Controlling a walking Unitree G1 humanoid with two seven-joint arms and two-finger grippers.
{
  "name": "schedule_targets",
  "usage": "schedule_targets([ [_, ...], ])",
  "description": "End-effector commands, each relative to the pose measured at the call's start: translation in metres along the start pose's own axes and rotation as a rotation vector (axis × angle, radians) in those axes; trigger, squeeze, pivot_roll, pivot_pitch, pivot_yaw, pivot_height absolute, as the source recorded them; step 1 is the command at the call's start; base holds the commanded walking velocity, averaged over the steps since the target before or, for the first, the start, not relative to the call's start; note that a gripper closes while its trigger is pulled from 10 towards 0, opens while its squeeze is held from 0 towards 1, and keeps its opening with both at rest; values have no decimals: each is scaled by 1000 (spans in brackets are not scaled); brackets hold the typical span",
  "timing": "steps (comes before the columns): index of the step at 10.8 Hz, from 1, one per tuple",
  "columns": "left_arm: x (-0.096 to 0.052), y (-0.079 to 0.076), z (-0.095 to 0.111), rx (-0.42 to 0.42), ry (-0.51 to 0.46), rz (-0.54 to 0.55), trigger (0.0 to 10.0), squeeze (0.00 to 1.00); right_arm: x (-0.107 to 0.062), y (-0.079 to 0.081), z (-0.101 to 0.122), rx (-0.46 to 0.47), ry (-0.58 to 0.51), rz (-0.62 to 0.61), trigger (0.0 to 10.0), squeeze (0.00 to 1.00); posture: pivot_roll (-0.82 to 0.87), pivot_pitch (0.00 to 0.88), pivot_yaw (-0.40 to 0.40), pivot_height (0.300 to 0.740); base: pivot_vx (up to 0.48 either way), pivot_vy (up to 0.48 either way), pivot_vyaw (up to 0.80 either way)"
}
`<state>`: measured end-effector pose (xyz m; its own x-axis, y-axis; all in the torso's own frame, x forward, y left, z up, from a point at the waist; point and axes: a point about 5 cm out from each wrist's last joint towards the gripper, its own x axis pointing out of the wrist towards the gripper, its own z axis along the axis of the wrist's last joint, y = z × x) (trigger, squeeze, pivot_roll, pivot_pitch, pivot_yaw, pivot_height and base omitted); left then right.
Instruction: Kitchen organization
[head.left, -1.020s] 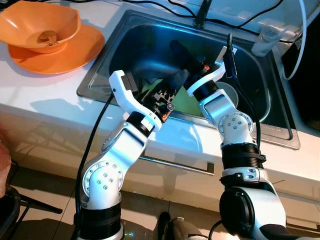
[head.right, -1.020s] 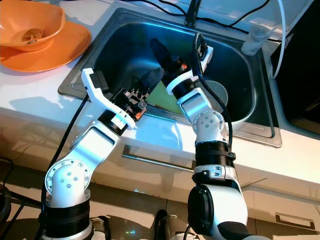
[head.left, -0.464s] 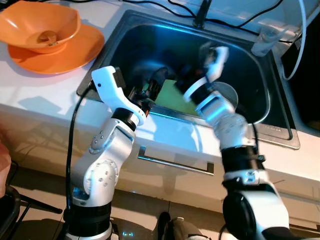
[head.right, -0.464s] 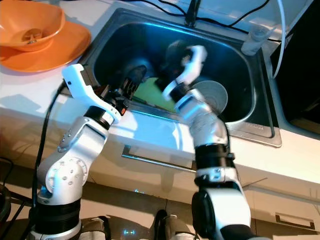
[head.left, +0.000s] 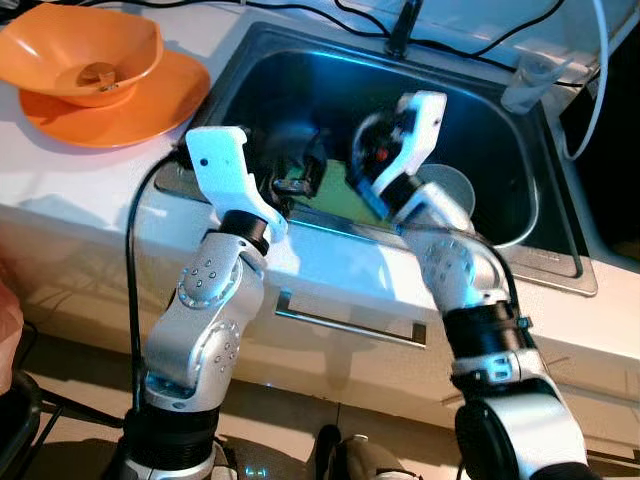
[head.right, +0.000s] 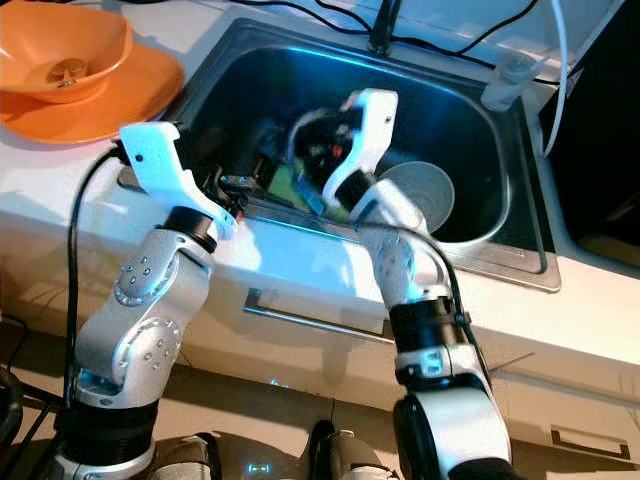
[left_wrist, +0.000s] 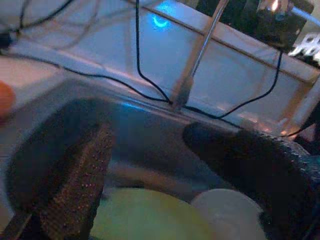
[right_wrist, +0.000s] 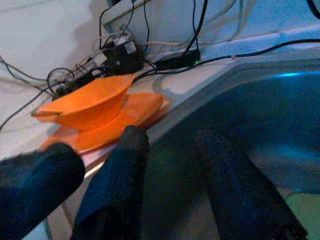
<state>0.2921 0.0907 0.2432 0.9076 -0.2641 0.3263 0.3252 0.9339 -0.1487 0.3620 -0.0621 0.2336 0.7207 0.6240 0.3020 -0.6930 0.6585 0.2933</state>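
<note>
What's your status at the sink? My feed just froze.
Left gripper open, over the sink. Right gripper open, also over the basin. Green plate and white bowl lie unheld below. Nothing blocking.

left gripper (left_wrist: 165, 170): fingers spread apart, over the sink (left_wrist: 145, 130) | green plate (left_wrist: 145, 217): between the fingers, blurred | pale round dish (left_wrist: 227, 215): touching the plate at its 3 o'clock | faucet (left_wrist: 195, 60): beyond, at 12 o'clock, black cables (left_wrist: 140, 55) beside it
</note>
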Motion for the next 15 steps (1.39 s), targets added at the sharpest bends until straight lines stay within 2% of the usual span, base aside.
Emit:
schedule_targets([
  [1,3,-3,1,90,-23,2,10000,1000,-6,-2,8,-64,-23,4,10000,1000,49,189,-151,740,0,0,0],
  [2,3,3,-1,200,-19,42,10000,1000,-8,-2,8,-87,-22,2,10000,1000,49,185,-150,740,0,0,0],
  [4,3,20,-3,248,-10,140,10000,1000,-12,0,10,-122,-27,5,10000,1000,46,179,-148,740,0,0,0],
  [6,1,53,5,399,-43,321,10000,1000,-18,6,10,-145,-16,37,10000,1000,51,177,-140,740,0,0,0],
  [9,1,89,24,555,-94,432,10000,1000,-29,10,3,-137,5,57,10000,1000,49,176,-123,740,0,0,0],
  [10,2,96,26,626,-98,445,10000,1000,-32,12,2,-132,7,55,10000,1000,46,176,-118,740,0,0,0],
  [12,4,102,31,711,-130,446,10000,1000,-35,14,1,-128,11,56,10000,1000,45,174,-114,740,0,0,0],
  [15,3,107,33,803,-156,470,10000,1000,-36,15,2,-117,11,51,10000,1000,42,177,-113,740,0,0,0],
])
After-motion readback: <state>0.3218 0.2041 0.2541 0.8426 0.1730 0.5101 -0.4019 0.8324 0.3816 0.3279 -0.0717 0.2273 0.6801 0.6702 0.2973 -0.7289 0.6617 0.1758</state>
